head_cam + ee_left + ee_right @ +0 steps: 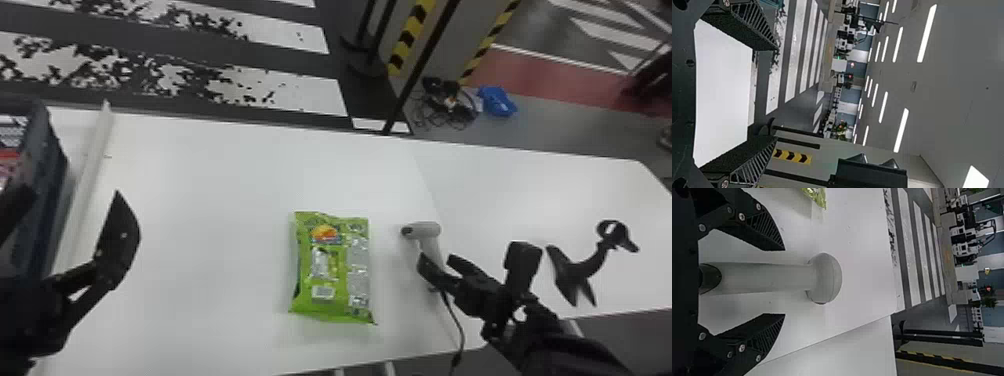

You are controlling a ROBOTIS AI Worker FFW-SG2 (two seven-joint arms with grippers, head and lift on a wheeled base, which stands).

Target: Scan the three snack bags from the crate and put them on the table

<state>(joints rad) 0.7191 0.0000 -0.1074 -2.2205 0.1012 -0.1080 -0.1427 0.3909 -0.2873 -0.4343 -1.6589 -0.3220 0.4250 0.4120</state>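
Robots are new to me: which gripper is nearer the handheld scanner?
Right: the right gripper is open at the scanner handle; the left gripper is well left, past the green snack bag.

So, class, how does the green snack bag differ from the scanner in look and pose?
The snack bag is bright green with printing; the scanner is plain pale grey.
The bag is broad and roughly rectangular, lying flat; the scanner has a rounded head on a long handle.
The scanner's handle is between the right gripper's open fingers; the bag is off to their left.
Neither is gripped.
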